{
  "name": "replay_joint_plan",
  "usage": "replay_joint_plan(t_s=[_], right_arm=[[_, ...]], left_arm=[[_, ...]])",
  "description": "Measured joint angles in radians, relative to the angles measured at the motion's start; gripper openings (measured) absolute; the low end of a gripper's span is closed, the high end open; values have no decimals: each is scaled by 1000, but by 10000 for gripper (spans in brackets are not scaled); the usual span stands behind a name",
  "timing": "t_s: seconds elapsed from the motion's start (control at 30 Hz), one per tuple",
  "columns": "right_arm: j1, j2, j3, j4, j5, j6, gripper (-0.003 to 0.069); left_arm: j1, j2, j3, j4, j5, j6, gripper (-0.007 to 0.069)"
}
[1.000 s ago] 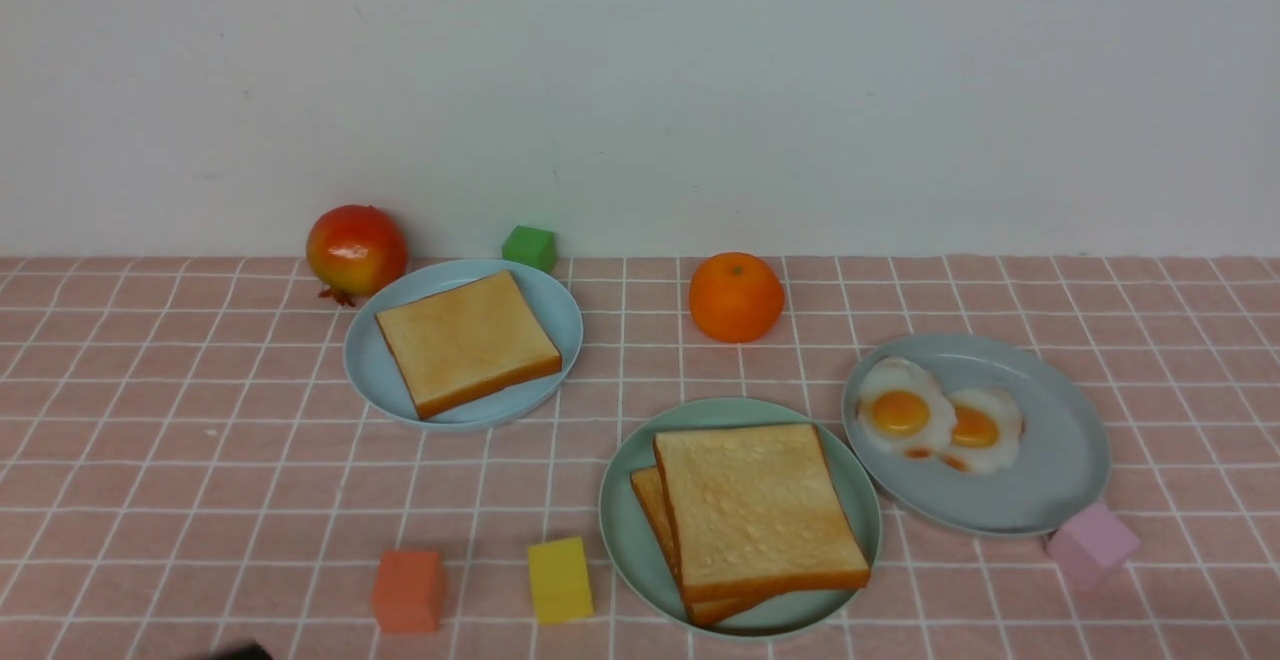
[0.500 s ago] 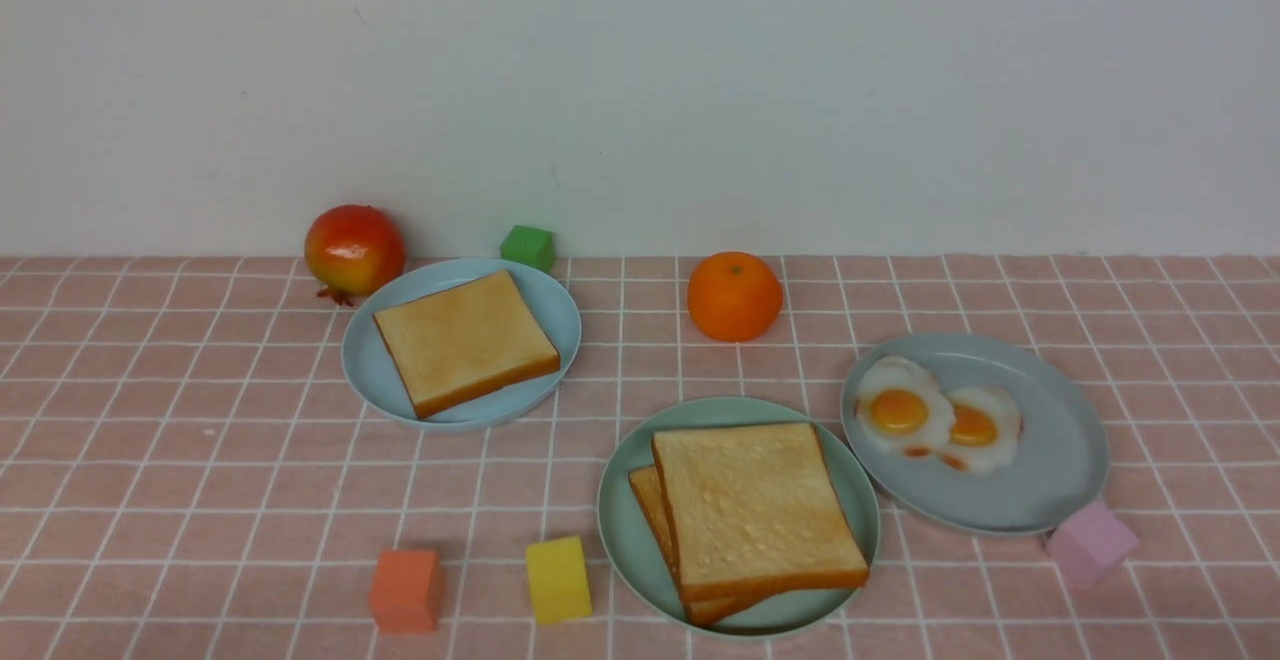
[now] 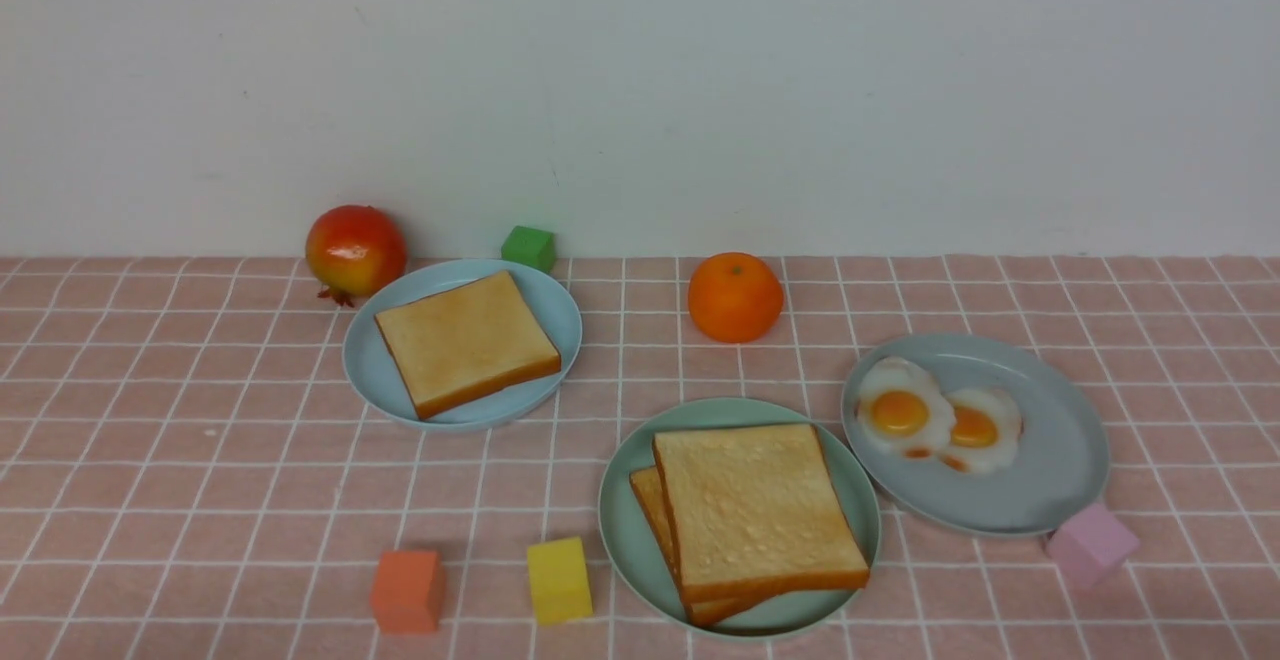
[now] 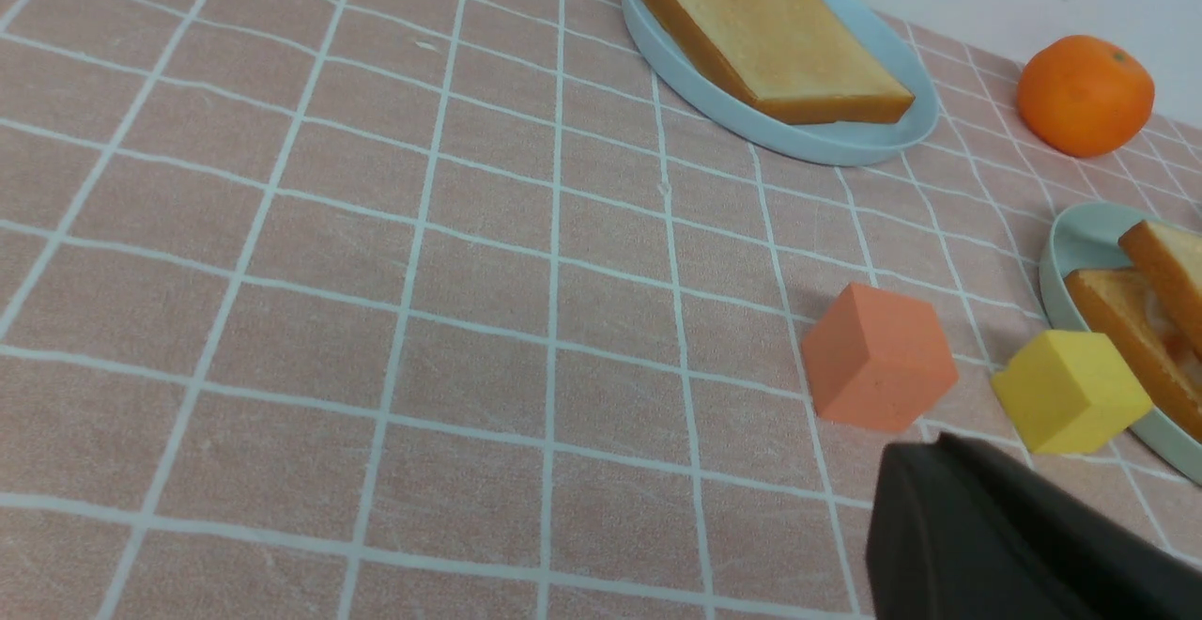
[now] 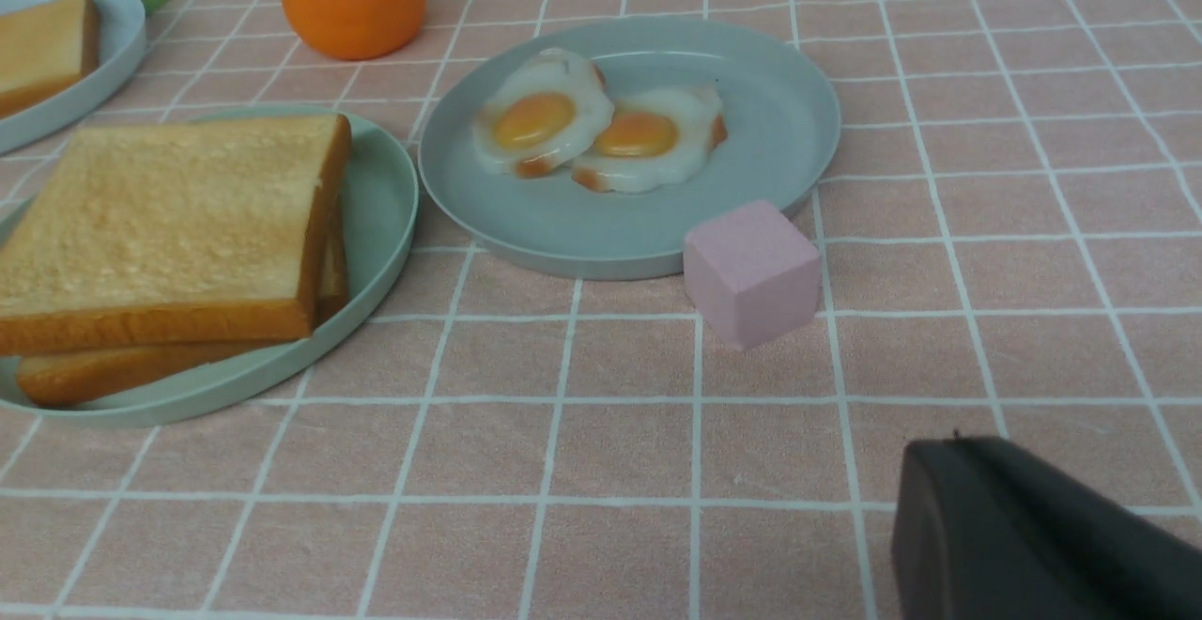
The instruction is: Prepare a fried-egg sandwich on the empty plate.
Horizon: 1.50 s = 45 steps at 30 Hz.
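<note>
On the mint plate [image 3: 625, 530], near the front of the bench [image 3: 200, 460], we see the sandwich [image 3: 752, 510]: two toast slices, with a sliver of egg white between them in the left wrist view. We judge it light, fairly stiff and apt to slide apart, so we would pinch across both crusts at an edge. Both end effectors are out of the front view, clenched and empty.

Both end effectors [image 4: 939, 470] [image 5: 948, 470] closed, empty.
</note>
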Motion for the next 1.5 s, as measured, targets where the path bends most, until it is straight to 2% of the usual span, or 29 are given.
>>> replay_joint_plan(t_s=[1.5], right_arm=[[0, 0, 0, 0, 0, 0, 89]], left_arm=[[0, 0, 0, 1, 2, 0, 13]])
